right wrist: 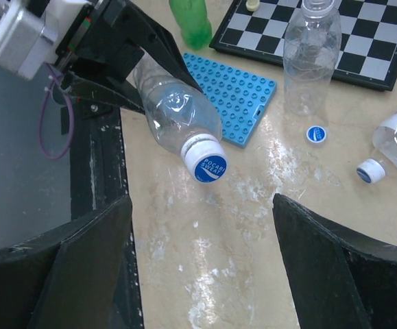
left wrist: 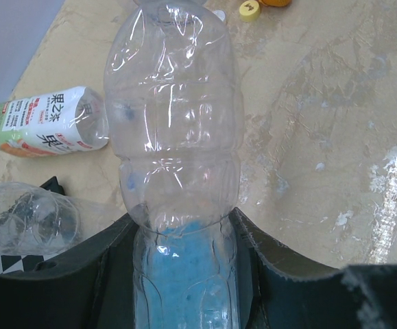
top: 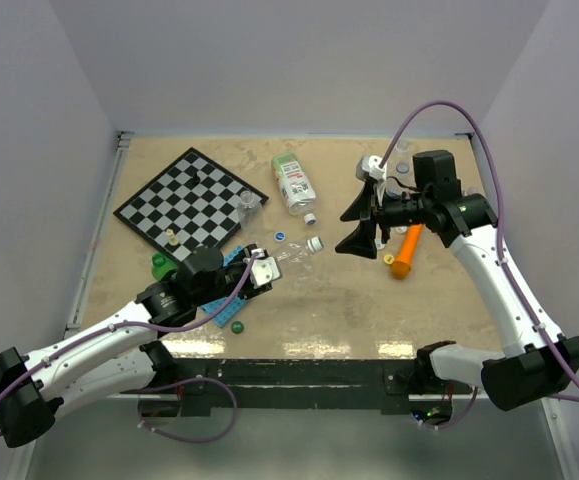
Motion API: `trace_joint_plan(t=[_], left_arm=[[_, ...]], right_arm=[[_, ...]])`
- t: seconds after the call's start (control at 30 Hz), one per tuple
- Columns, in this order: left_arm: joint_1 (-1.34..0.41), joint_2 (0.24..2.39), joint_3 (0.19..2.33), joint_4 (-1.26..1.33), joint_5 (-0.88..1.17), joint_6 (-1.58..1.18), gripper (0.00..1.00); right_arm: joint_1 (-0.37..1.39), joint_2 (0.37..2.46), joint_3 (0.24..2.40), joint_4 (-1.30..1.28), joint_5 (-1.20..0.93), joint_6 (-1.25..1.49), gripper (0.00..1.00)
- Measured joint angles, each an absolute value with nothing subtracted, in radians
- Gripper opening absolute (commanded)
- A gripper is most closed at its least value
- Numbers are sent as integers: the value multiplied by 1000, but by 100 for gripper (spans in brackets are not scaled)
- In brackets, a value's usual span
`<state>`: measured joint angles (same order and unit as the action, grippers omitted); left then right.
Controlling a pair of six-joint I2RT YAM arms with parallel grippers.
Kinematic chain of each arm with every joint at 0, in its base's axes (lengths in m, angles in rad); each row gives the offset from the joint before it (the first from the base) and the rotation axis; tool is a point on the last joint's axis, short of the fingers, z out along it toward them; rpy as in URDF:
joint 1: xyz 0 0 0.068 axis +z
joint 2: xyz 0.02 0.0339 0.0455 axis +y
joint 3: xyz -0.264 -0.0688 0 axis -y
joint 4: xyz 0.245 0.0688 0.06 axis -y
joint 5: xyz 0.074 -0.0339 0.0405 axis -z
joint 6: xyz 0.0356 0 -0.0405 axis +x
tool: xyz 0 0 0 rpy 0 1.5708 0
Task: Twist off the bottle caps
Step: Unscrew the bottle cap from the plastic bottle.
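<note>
The left gripper (top: 266, 268) is clamping its jaws, set about half open, around the lower body of a clear bottle (left wrist: 177, 137), holding it tilted above the table with the neck pointing toward the right arm. The white-and-blue Pocari Sweat cap (right wrist: 207, 164) is sitting on that neck, facing the right wrist camera. The right gripper (right wrist: 201, 205) is standing with its jaws wide apart, gripping nothing and touching nothing, hovering near the capped end but clear of it. A loose blue cap (right wrist: 315, 133) is lying flat on the table just beside an upright clear bottle (right wrist: 311, 55) with a bare neck, and a labelled bottle (top: 294, 183) is lying on its side farther back, wearing its own blue-and-white cap (right wrist: 371, 170). A green cap (top: 237, 325) is resting near the front edge beside the left arm. A green bottle (right wrist: 190, 20), a blue studded plate (right wrist: 232, 96) and a chessboard (top: 191, 200) are occupying the left half, while an orange carrot toy (top: 406, 250) is lying under the right arm. The table (top: 369, 310) is showing a beige marbled surface with pale scuffs, and plain pale walls (top: 289, 60) are enclosing it on three sides.
</note>
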<state>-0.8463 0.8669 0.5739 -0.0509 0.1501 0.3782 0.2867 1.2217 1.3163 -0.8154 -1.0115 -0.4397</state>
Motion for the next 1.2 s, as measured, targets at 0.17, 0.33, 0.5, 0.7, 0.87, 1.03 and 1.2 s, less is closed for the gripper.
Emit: trace_joint_plan(t=[0.17, 0.33, 0.5, 0.7, 0.87, 1.03, 1.2], left_arm=[[-846, 867, 574, -51, 148, 378, 1], [-846, 867, 574, -51, 148, 378, 1], [-846, 867, 574, -51, 148, 378, 1], [-846, 867, 574, -51, 148, 378, 1], [-846, 867, 574, -51, 148, 378, 1], [-846, 867, 574, -51, 148, 378, 1], [-846, 867, 574, -51, 148, 378, 1]], right_arm=[[287, 1216, 1314, -762, -1013, -318, 90], [287, 1192, 1301, -701, -1011, -201, 91], [287, 1181, 1278, -644, -1011, -119, 92], [292, 1225, 1242, -599, -1013, -70, 90], [349, 1325, 1220, -585, -1010, -52, 87], [394, 1383, 1219, -583, -1013, -48, 75], [394, 1378, 1219, -583, -1022, -56, 57]])
